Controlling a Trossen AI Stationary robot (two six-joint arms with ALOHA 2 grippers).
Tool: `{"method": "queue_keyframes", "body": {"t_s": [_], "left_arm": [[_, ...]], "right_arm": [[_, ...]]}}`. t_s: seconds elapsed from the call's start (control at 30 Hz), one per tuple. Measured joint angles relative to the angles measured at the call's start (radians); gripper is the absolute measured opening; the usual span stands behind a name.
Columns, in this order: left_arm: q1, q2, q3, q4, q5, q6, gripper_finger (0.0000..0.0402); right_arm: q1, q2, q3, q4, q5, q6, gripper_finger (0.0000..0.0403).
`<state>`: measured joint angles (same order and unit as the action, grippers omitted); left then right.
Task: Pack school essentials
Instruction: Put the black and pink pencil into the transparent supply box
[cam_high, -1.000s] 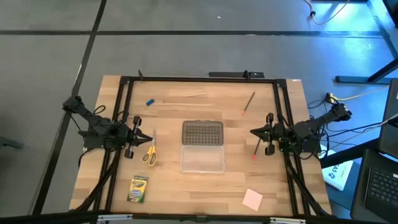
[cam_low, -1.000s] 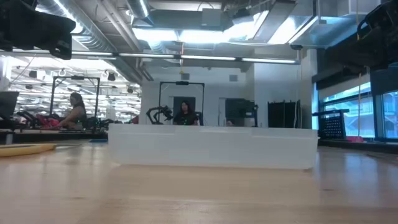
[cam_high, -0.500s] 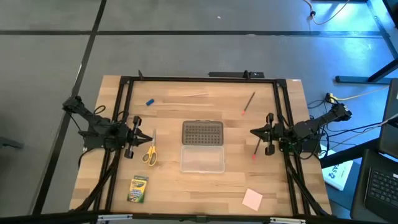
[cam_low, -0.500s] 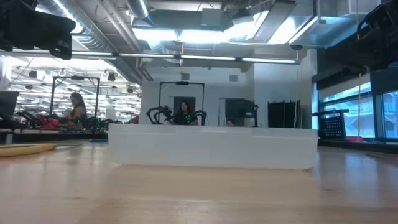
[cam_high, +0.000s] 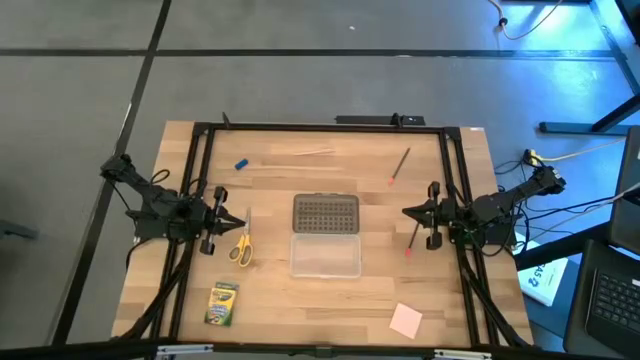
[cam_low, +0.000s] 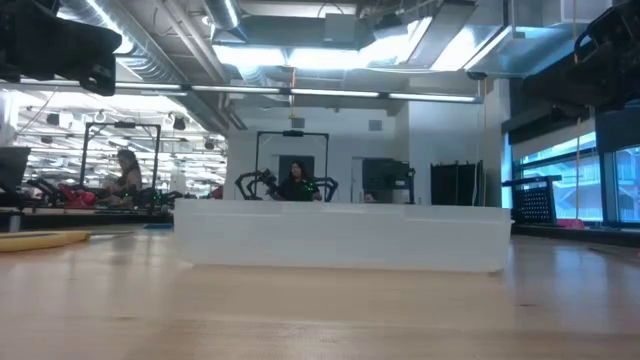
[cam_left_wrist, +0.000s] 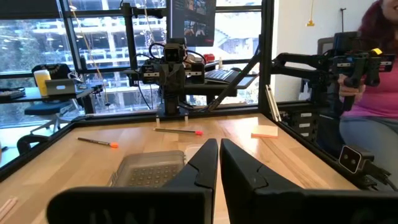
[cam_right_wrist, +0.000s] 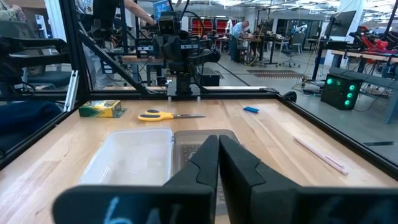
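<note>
A: Biggest first. Table (cam_high: 270, 300) bare wood. Clear case (cam_high: 326, 236) sits dead centre, open, grey perforated lid (cam_high: 326, 213) flat on the far side, tray part nearest the front edge looks empty. Nothing packed, so I'd call it the very start, before any pick

B: Arms?

A: Both parked at the sides, pointing inward at the case. Left gripper (cam_high: 240, 222) fingers pressed together, holding nothing, wrist view confirms (cam_left_wrist: 219, 163). Right gripper (cam_high: 408, 212) same, pinched closed on nothing (cam_right_wrist: 218, 158)

B: Items, big to small

A: Crayon box (cam_high: 222, 302) near the front left corner, well apart from the case. Sticky-note pad (cam_high: 406, 320) front right. Scissors (cam_high: 241, 244) between the left gripper and the case, just beside the gripper tips. One pencil (cam_high: 414, 237) lies by the right gripper, second pencil (cam_high: 399, 166) far right. Pale stick (cam_high: 312, 152) along the far edge. Blue eraser (cam_high: 241, 164) far left, tiny

B: Next move?

A: My guess: left arm takes the scissors since they're nearest, or right arm takes the pencil at its tips. Either way the fingers must spread first, then drop low, as both things lie flat on the wood. Thin pencil needs a centred pinch or it rolls. Then carry over into the tray, not onto the lid
</note>
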<state>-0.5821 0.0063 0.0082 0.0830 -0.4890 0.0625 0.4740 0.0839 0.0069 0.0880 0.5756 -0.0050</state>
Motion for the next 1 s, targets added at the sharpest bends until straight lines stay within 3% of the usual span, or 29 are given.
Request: {"method": "queue_keyframes", "body": {"t_s": [0.43,0.63,0.8,1.0], "left_arm": [[0.000,0.000,0.000,0.000,0.000,0.000,0.0014],[0.000,0.000,0.000,0.000,0.000,0.000,0.0014],[0.000,0.000,0.000,0.000,0.000,0.000,0.0014],[0.000,0.000,0.000,0.000,0.000,0.000,0.0014]], "right_arm": [[0.000,0.000,0.002,0.187,-0.082,-0.141,0.0005],[0.000,0.051,0.104,0.147,-0.060,-0.220,0.0003],[0.000,0.175,0.293,-0.050,0.025,-0.234,0.0002],[0.000,0.377,0.569,-0.440,0.031,-0.094,0.0002]]}}
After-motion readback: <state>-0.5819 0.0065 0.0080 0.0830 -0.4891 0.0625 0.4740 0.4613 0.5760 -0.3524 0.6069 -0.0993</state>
